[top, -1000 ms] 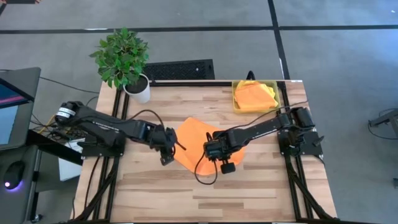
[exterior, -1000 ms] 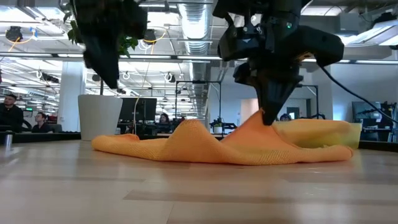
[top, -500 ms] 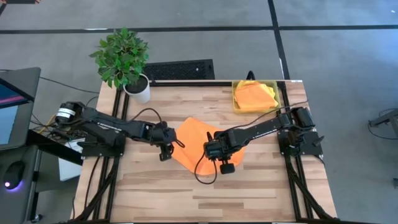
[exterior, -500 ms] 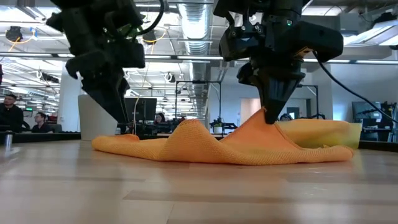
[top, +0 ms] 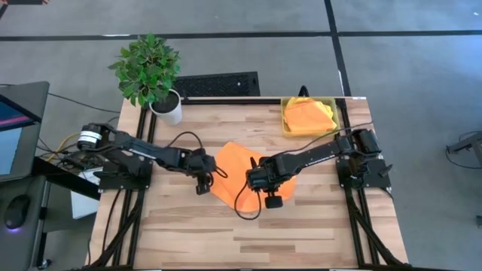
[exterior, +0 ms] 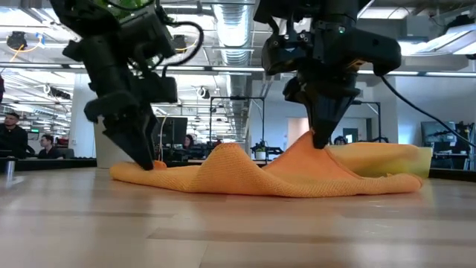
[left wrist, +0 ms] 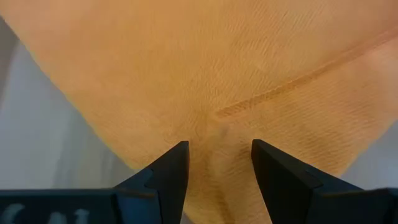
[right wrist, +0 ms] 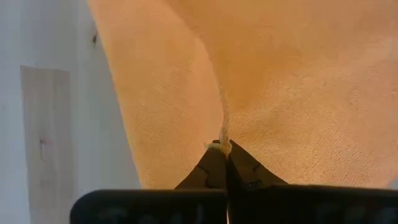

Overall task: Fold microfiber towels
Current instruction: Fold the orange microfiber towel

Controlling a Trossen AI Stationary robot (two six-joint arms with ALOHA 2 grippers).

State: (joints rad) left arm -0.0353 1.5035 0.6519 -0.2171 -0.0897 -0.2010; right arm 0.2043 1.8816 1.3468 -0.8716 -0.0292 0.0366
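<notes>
One orange microfiber towel lies rumpled at the middle of the wooden table, resting on its underside, and spreads wide in the low view. My left gripper is open and slants down at the towel's left end. Its fingers stand on either side of a low ridge of cloth near a hem seam. My right gripper points down, shut on the towel near its right side. My left gripper has its fingertips down at the towel's left end; I cannot tell whether they touch the cloth. My right gripper pinches a narrow raised fold of the towel between its two fingertips from above, pointing down. The cloth rises into a peak at the fingers, and the remainder lies on the table.
A translucent yellow bin at the far right corner holds more orange and yellow cloth. A potted plant stands at the far left corner. Bare wood stretches toward the near edge. People sit in the room behind.
My left gripper has come down from well above the table to the towel's left end, tipping and rolling as it sank. The towel and my right gripper have kept still.
</notes>
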